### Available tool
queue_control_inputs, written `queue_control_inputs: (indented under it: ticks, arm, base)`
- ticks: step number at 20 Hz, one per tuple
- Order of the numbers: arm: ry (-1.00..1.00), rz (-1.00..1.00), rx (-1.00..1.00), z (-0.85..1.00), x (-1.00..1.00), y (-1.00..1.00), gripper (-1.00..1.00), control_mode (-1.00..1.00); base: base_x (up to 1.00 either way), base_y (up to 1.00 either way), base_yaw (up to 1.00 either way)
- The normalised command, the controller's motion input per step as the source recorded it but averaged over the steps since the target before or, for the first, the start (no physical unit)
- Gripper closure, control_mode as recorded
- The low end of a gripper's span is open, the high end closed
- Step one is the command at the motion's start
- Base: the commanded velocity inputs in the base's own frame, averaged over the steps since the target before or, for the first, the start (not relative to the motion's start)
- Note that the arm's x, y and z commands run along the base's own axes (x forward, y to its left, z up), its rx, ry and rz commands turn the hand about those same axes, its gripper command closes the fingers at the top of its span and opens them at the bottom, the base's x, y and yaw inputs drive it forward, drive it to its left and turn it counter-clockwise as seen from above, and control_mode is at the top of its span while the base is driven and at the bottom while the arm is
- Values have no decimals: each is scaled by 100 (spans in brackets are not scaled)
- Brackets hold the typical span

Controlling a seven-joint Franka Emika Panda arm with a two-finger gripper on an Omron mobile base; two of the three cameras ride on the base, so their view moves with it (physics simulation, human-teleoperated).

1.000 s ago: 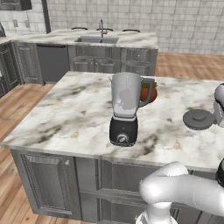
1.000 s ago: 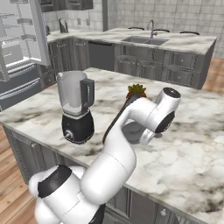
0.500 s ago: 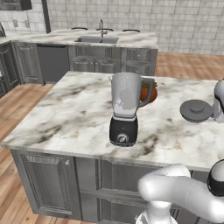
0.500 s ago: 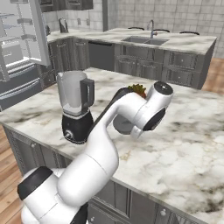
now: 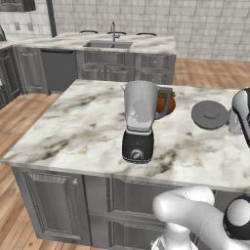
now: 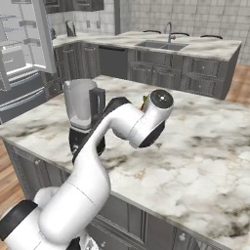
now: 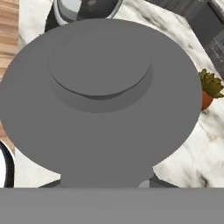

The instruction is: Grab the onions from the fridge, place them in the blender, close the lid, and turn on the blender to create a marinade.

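Note:
The blender [image 5: 140, 122] stands mid-counter, its translucent jug [image 6: 80, 102] uncovered on a black base with a silver dial [image 5: 137, 155]. To its right the round dark grey lid [image 5: 210, 114] hangs tilted above the marble, with my gripper [image 5: 229, 120] shut on its right edge. In the hand view the lid [image 7: 100, 96] covers my fingertips, and the jug's mouth [image 7: 85, 8] lies just beyond its far rim. The fridge [image 6: 17, 58] stands at far left with its door [image 6: 43, 34] swung open. The onions are hidden.
A small potted plant [image 5: 166, 101] sits right behind the blender, between jug and lid; it also shows beside the lid as the plant [image 7: 209, 89]. The marble island [image 5: 73, 127] has bare room left of the blender. A sink counter [image 5: 110, 44] runs behind.
My arm has carried the lid leftward over the counter, closer to the blender. The blender and plant have stayed put.

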Motion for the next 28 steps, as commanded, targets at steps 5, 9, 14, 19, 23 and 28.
queue_control_inputs:
  ticks: [5, 9, 14, 19, 23, 28]
  arm:
    - [-5, 0, 1, 60, 0, 47, 100, -100]
    - [0, 0, 3, 66, 0, 39, 100, -100]
    - [4, 0, 6, 67, 1, 24, 100, -100]
    - [6, 0, 7, 58, 9, 22, 100, -100]
    - [8, 0, 5, 46, 18, 32, 100, -100]
    - [11, 0, 4, 37, 17, 38, 100, -100]
  base:
    - [0, 0, 0]
    - [0, 0, 0]
    - [0, 0, 0]
    - [0, 0, 0]
    - [0, 0, 0]
    - [0, 0, 0]
